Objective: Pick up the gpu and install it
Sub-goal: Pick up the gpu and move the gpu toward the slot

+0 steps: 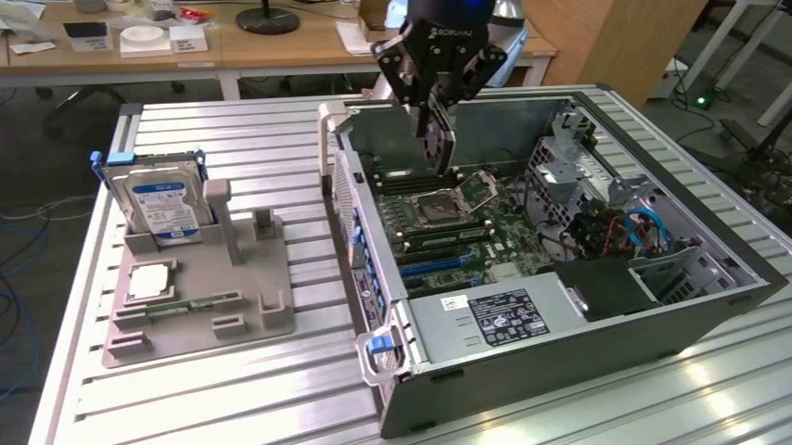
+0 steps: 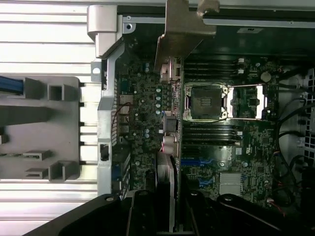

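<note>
Jaws closed on the gpu (image 1: 442,153), pinching the flat card by its upper edge. The gripper (image 1: 436,122) hangs over the open computer case (image 1: 693,311), at about eleven o'clock from the case's middle in the exterior view. The card hangs on edge, upright, with its lower edge seemingly clear of the motherboard (image 1: 502,227) and just at eleven o'clock of the CPU socket (image 1: 461,197), whose cover plate stands swung open. In the wrist view the card runs edge-on out from between the fingers (image 2: 142,216), its silvery end bracket (image 2: 184,29) reaching toward the case wall. Blue expansion slots (image 1: 433,266) lie at about seven o'clock from the socket, apart from the card's present line. The fixture tray (image 1: 236,311) sits at nine o'clock of the case with the hard drive (image 1: 161,206) and memory stick (image 1: 192,304); neither is in play. Risks, as I judge them: the hold is narrow and high on a long card, so any nudge could swing the card in the jaws and leave its contact edge skewed to a slot. A skewed edge pressed down would jam or ride the slot lip instead of seating. The bracket leads, so it could catch the case wall or its cut-outs before the edge lines up. The card hangs close to the exposed socket and the upright parts around it, and a low pass could scrape them. Cables (image 1: 632,227) at three o'clock look well clear.
</note>
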`<control>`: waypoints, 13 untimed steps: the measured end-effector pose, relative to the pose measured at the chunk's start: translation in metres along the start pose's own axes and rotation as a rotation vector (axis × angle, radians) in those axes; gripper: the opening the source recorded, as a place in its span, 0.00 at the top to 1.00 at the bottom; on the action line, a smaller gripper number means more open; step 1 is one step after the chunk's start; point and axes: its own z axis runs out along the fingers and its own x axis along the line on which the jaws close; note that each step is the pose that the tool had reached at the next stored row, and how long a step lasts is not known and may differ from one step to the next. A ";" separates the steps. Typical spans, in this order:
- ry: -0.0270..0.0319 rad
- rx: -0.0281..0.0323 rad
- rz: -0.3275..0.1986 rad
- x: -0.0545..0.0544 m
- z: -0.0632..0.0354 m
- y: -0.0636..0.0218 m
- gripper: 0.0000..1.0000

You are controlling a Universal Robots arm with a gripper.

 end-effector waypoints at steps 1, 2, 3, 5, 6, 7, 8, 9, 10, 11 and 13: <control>0.0001 0.0001 0.000 -0.004 0.0000 0.0000 0.73; 0.0000 0.0001 0.000 -0.007 0.0001 0.0001 0.73; 0.0000 0.0001 0.000 -0.011 0.0002 0.0001 0.73; 0.0001 0.0001 -0.001 -0.018 0.0003 0.0002 0.73; 0.0001 0.0001 -0.001 -0.022 0.0004 0.0002 0.73; 0.0001 0.0001 -0.001 -0.025 0.0005 0.0003 0.73; 0.0001 0.0001 0.000 -0.029 0.0006 0.0003 0.73; 0.0000 0.0000 -0.001 -0.032 0.0007 0.0004 0.73; 0.0000 0.0001 -0.001 -0.036 0.0008 0.0004 0.73; 0.0000 0.0000 -0.001 -0.040 0.0009 0.0005 0.73; 0.0000 0.0000 -0.001 -0.049 0.0011 0.0006 0.73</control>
